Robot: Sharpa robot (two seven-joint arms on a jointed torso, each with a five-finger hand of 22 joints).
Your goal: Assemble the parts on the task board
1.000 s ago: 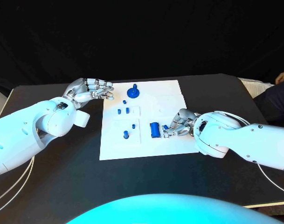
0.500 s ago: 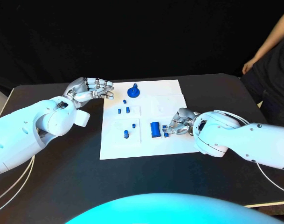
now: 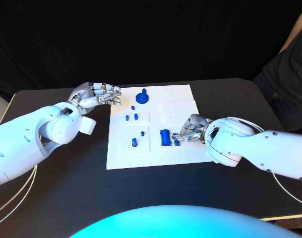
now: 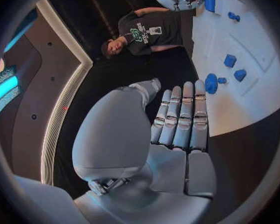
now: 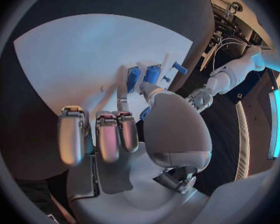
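The white task board [image 3: 151,153] lies mid-table. On it are a round blue knob [image 3: 142,98], small blue parts [image 3: 131,118], a blue peg [image 3: 134,143] and a blue cylinder [image 3: 164,137] lying on its side. My right hand [image 3: 190,130] hovers over the board just right of the cylinder, fingers curled, and seems to pinch a small blue part [image 5: 144,113] between thumb and fingers. The right wrist view shows the cylinder [image 5: 134,77] beyond the fingertips. My left hand [image 3: 97,94] hovers off the board's far left corner and holds nothing, its fingers [image 4: 180,117] side by side, near the knob [image 4: 210,83].
Black table [image 3: 65,188] surrounds the board on every side. A person in dark clothes [image 3: 301,69] stands at the table's far right edge, touching nothing on the board.
Both hands stay nearly where they were; the right hand's fingers shifted slightly by the cylinder. The person at the right has stood up and come closer.
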